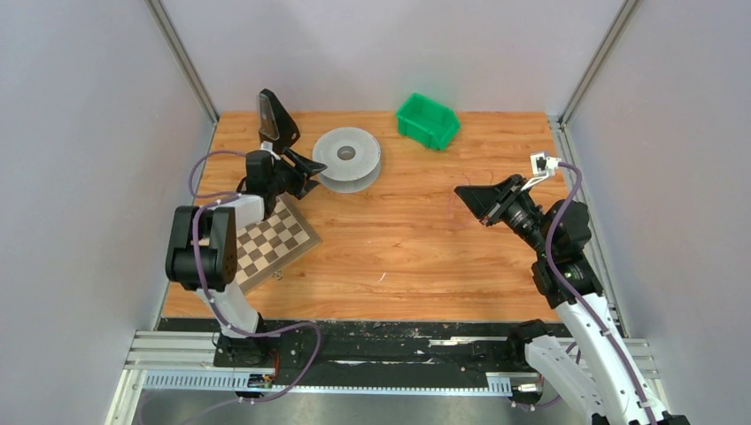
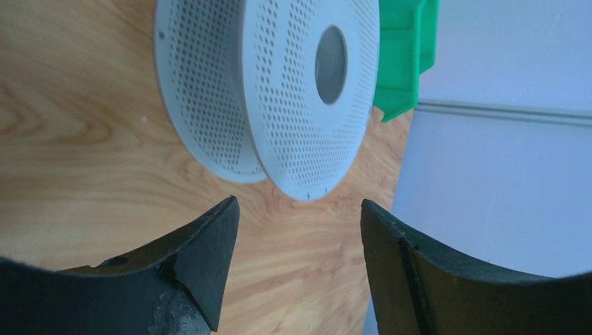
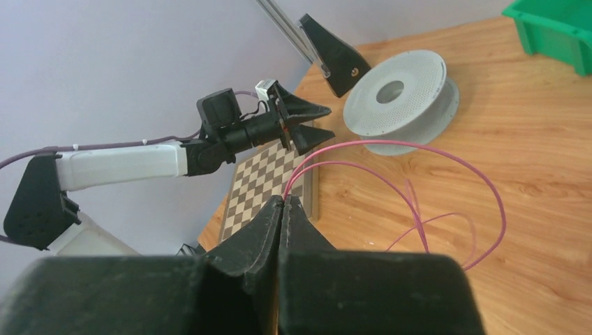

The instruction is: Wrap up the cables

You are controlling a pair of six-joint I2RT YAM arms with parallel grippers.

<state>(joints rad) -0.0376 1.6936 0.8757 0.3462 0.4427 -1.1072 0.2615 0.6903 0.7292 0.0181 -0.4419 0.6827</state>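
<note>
Left wrist: left gripper (image 2: 299, 208) is facing the reel (image 2: 279, 98), jaws standing apart.
The grey perforated reel is resting on the wooden table (image 2: 84, 174) just beyond both dark fingertips, showing two discs and a centre hole; a green bin (image 2: 401, 56) is sitting behind it, against a pale wall (image 2: 502, 181).

Wooden table (image 1: 416, 257) before me, orange grain. On it:
- grey reel (image 1: 347, 159), perforated discs, lying flat, far, left of centre
- green bin (image 1: 428, 121), far edge, right of the reel, apart from it
- checkerboard (image 1: 274, 243), skewed, near left
- thin pink strand (image 3: 419, 145), loose loops, right of centre
- one pale scrap (image 1: 383, 277), near middle
</note>
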